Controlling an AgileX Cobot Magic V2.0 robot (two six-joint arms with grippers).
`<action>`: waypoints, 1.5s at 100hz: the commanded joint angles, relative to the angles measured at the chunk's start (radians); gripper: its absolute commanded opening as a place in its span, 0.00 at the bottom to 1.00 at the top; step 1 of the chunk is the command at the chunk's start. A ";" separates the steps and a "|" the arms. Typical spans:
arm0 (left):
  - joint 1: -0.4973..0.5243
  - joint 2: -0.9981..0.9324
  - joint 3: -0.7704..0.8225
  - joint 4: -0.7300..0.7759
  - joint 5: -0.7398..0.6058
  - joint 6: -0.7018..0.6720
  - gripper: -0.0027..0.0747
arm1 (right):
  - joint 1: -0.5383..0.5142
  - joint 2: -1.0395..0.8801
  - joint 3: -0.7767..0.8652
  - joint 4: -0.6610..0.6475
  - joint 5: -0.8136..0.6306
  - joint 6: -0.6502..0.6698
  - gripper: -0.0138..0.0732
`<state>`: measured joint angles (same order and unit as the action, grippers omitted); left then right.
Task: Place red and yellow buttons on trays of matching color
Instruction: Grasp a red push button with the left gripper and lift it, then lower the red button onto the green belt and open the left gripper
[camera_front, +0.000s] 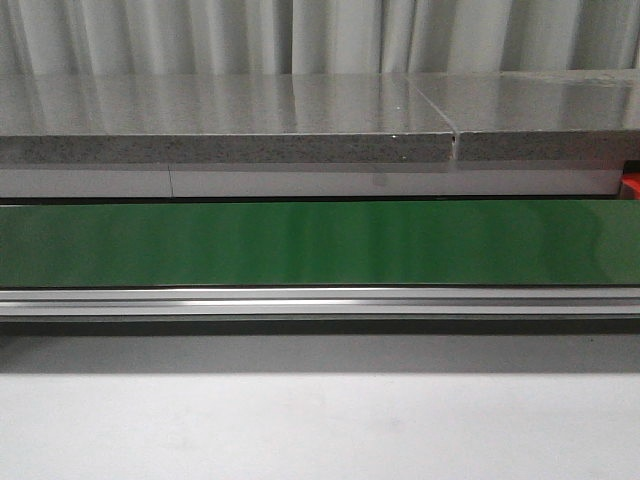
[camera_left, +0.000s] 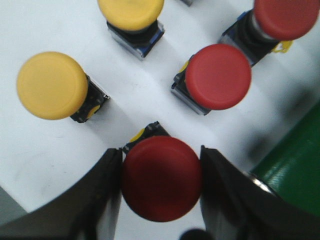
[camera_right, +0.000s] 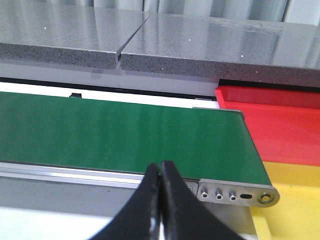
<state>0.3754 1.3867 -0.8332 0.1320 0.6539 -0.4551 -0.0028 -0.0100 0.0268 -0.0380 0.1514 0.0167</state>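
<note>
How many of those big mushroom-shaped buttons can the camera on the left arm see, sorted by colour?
Red buttons: 3, one between the left gripper fingers, one nearby, one at the picture's edge.
Yellow buttons: 2.
Total: 5

Red tray (camera_front: 632, 184) just a sliver at front view's edge; top red button (camera_left: 286, 17) cropped; yellow tray (camera_right: 295, 210) cut off too.

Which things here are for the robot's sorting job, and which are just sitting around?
For the job:
- dark red button, between the left end effector fingers
- two more red buttons
- two yellow buttons
- red tray
- yellow tray
- right end effector, closed and empty

Just there:
- green conveyor belt
- grey stone counter
- curtain
</note>
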 joint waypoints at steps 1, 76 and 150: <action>0.003 -0.108 -0.023 -0.002 -0.009 0.008 0.07 | -0.002 -0.015 -0.010 -0.012 -0.082 -0.003 0.08; -0.231 -0.099 -0.297 -0.256 0.138 0.393 0.07 | -0.002 -0.015 -0.010 -0.012 -0.082 -0.003 0.08; -0.283 0.115 -0.352 -0.204 0.137 0.410 0.41 | -0.002 -0.015 -0.010 -0.012 -0.082 -0.003 0.08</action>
<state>0.0993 1.5293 -1.1518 -0.0689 0.8354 -0.0560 -0.0028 -0.0100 0.0268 -0.0380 0.1510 0.0167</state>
